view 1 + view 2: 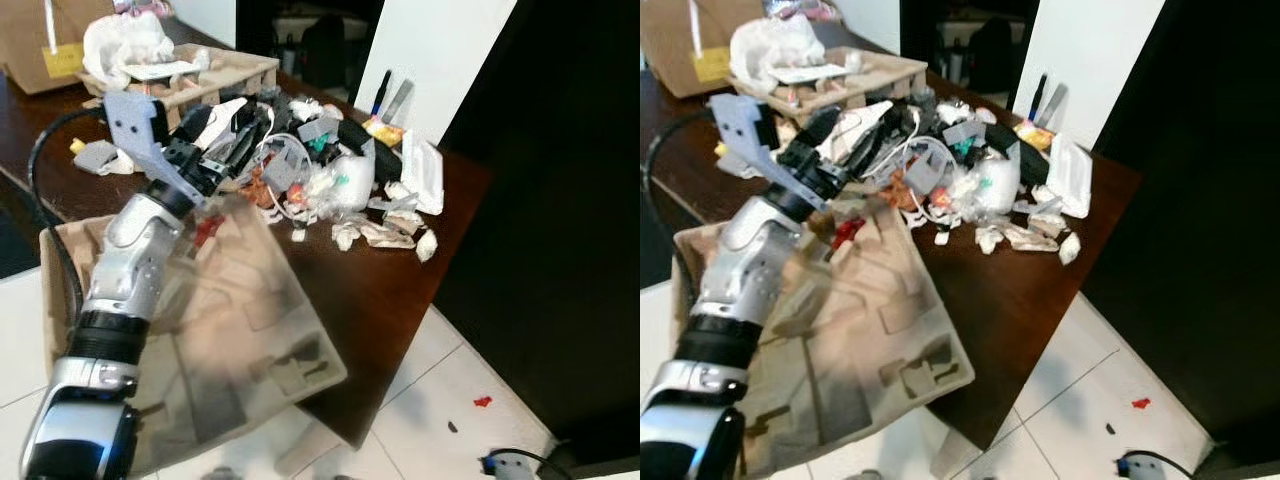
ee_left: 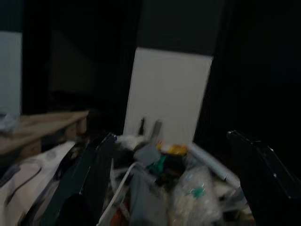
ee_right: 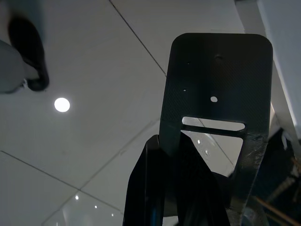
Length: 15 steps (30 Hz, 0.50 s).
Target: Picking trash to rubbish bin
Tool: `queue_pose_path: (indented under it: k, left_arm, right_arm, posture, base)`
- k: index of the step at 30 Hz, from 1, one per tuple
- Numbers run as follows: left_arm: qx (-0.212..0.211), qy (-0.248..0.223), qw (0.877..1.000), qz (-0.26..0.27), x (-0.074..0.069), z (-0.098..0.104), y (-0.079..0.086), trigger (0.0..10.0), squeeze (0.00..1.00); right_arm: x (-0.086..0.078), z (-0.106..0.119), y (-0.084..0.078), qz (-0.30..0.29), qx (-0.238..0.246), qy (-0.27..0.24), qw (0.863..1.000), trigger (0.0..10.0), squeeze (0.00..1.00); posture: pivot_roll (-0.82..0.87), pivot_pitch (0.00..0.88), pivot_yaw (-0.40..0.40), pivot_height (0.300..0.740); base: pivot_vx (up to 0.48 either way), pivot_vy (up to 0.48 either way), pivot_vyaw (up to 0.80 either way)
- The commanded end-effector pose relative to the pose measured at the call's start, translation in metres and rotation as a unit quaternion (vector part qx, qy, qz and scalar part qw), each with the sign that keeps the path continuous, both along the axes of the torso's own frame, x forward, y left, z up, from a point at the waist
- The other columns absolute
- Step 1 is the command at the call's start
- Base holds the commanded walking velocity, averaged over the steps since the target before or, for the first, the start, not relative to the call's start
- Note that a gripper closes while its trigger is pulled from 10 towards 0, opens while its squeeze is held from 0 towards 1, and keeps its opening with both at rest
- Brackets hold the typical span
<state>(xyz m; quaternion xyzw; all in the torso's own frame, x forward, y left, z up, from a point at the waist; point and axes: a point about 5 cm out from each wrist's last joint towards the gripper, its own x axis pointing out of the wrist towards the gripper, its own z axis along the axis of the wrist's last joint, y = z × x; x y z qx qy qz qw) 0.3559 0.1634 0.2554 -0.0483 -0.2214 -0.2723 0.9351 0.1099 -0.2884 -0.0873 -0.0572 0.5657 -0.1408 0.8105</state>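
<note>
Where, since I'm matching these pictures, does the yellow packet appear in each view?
Left eye view: yellow packet at the trash pile's far edge, below the white panel.
Right eye view: same spot.
Left wrist view: centre, under the panel.
Right wrist view: faces floor tiles instead.
Shared landmark: the white panel.

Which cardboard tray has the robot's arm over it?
The near cardboard tray at the table's edge, under the left arm. The far one holds white crumpled trash.

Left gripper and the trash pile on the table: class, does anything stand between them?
Nothing visible does. The left gripper is open well above the table, near the edge of the trash pile. The moulded pulp tray lies beneath the arm, not ahead of it.
</note>
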Motion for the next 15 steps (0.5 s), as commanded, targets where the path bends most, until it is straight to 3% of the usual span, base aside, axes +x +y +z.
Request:
queue_pose_path:
  k: [1, 2, 3, 11, 15]
  left_arm:
    - [0.016, 0.012, 1.0, 0.02, 0.003, -0.004, -0.001, 10.0, 0.0]
    - [0.029, 0.016, 0.999, 0.041, 0.004, -0.004, 0.003, 10.0, 0.0]
    - [0.086, 0.007, 0.992, 0.092, 0.005, -0.001, 0.013, 10.0, 0.0]
    - [0.172, -0.035, 0.973, 0.148, 0.001, 0.022, 0.034, 10.0, 0.0]
    - [0.214, -0.036, 0.963, 0.16, 0.003, 0.027, 0.037, 10.0, 0.0]
  right_arm:
    - [-0.011, -0.001, -0.004, -0.005, -0.002, 0.012, 1.0, 10.0, 0.0]
    - [-0.014, -0.002, -0.004, -0.007, -0.002, 0.015, 1.0, 10.0, 0.0]
    - [-0.02, -0.004, -0.002, -0.011, 0.002, 0.019, 1.0, 10.0, 0.0]
    - [-0.034, -0.012, 0.011, -0.008, 0.016, 0.033, 0.999, 10.0, 0.0]
    - [-0.036, -0.013, 0.013, -0.009, 0.019, 0.033, 0.999, 10.0, 0.0]
  posture:
    - [0.05, 0.212, -0.123, 0.74]
    - [0.05, 0.212, -0.123, 0.74]
    - [0.06, 0.231, -0.11, 0.74]
    - [0.1, 0.286, -0.064, 0.74]
    - [0.09, 0.292, -0.053, 0.74]
  base:
    - [0.0, 0.0, 0.0]
    - [0.0, 0.0, 0.0]
    - [0.0, 0.0, 0.0]
    - [0.0, 0.0, 0.0]
    - [0.0, 0.0, 0.0]
